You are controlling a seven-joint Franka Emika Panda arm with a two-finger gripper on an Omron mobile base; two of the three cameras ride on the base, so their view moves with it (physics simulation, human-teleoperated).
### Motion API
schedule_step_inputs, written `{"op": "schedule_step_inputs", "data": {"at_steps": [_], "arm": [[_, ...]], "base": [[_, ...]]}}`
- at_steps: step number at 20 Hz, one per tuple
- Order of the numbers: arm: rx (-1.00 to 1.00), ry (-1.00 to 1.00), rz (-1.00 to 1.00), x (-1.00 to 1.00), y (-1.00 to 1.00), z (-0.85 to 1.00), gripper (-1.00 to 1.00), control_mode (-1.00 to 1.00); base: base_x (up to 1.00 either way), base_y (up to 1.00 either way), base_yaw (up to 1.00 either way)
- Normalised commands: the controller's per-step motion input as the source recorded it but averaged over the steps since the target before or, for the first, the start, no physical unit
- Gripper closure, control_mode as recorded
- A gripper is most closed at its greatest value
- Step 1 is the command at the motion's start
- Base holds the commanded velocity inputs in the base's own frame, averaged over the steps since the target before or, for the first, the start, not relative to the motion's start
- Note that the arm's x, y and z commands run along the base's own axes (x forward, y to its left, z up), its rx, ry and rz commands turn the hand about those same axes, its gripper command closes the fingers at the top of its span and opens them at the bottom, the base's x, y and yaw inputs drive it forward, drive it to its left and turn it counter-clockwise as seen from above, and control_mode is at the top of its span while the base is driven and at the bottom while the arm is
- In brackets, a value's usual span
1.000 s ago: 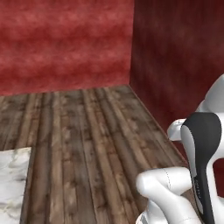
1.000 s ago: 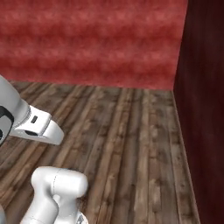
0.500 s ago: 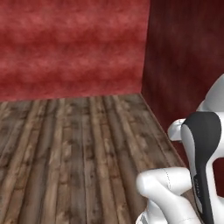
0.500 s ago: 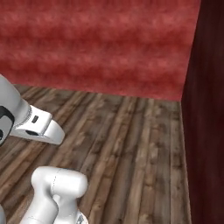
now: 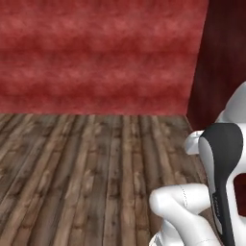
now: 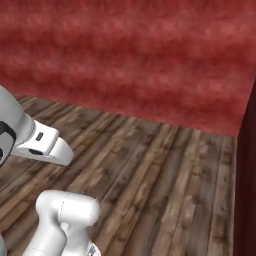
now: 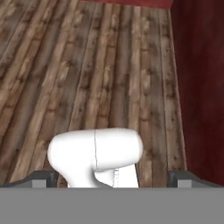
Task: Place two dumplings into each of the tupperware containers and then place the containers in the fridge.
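Observation:
The dumplings, the tupperware containers and the fridge are out of view. My gripper [image 7: 116, 178] points down at bare plank floor in the hand view. Its two dark fingertips [image 7: 43, 178] stand far apart at the bottom corners, open, with nothing held between them. The arm is folded close over the base: its white links and a dark joint [image 5: 222, 168] rise at the lower right of the left base view, and a white link [image 6: 42, 145] crosses the lower left of the right base view.
A dark wooden plank floor [image 5: 72, 168] runs up to a mottled red wall [image 5: 96, 57]. A darker red wall [image 5: 226, 62] meets it at a corner on the right, also seen as the dark red wall [image 6: 247, 175] at the right edge.
The whole picture has shifted: the base has turned, so the wall corner slid to the right and a pale marble counter corner left the lower left. The arm's pose and open gripper are unchanged.

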Motion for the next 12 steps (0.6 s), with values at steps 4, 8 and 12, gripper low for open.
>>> {"op": "schedule_step_inputs", "data": {"at_steps": [4, 8, 12], "arm": [[0.0, 0.0, 0.0, 0.0, 0.0, 0.0, -1.0, 1.0], [0.0, 0.0, 0.0, 0.0, 0.0, 0.0, -1.0, 1.0], [0.0, 0.0, 0.0, 0.0, 0.0, 0.0, -1.0, 1.0]], "base": [[1.0, -0.31, 0.37], [1.0, -0.35, 0.42], [1.0, -0.25, 0.56]]}}
